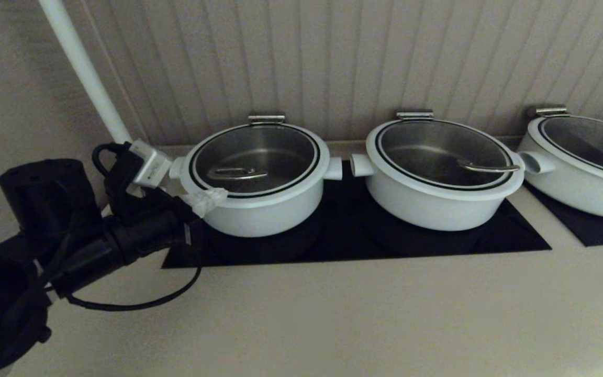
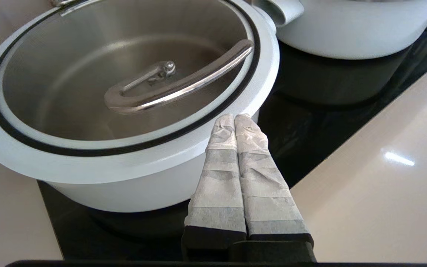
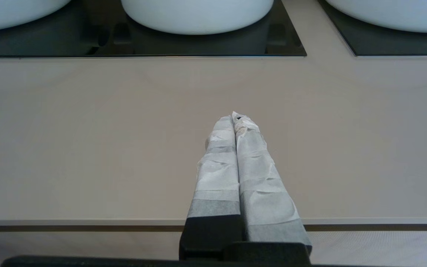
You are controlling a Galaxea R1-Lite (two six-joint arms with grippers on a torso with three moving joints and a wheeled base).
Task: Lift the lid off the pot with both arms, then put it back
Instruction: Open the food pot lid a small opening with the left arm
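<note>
A: Where's the left gripper [image 2: 234, 118]?
B: Fingers pressed together, tips at the lid's [image 2: 124, 79] white rim; lid seated on the pot [image 2: 124, 189].
A: Right gripper [image 3: 235, 118]?
B: Closed, above counter [image 3: 87, 141]; absent from head view.

Left arm [image 1: 97, 246]: matte black, built of round tubular segments with bulky cylindrical joint housings. A thin black cable [image 1: 139, 302] loops loose under the forearm; a second black cable [image 1: 103, 152] curls at the wrist. Small silver-white box [image 1: 149, 165] mounted just behind the left gripper [image 2: 234, 118]. Both grippers alike: two long tapering fingers [image 2: 261, 185] wrapped in crinkled whitish tape, greyer bands toward the base, set in black blocks. Right gripper [image 3: 235, 118]: tape frayed at the tips. Right arm itself unseen.
</note>
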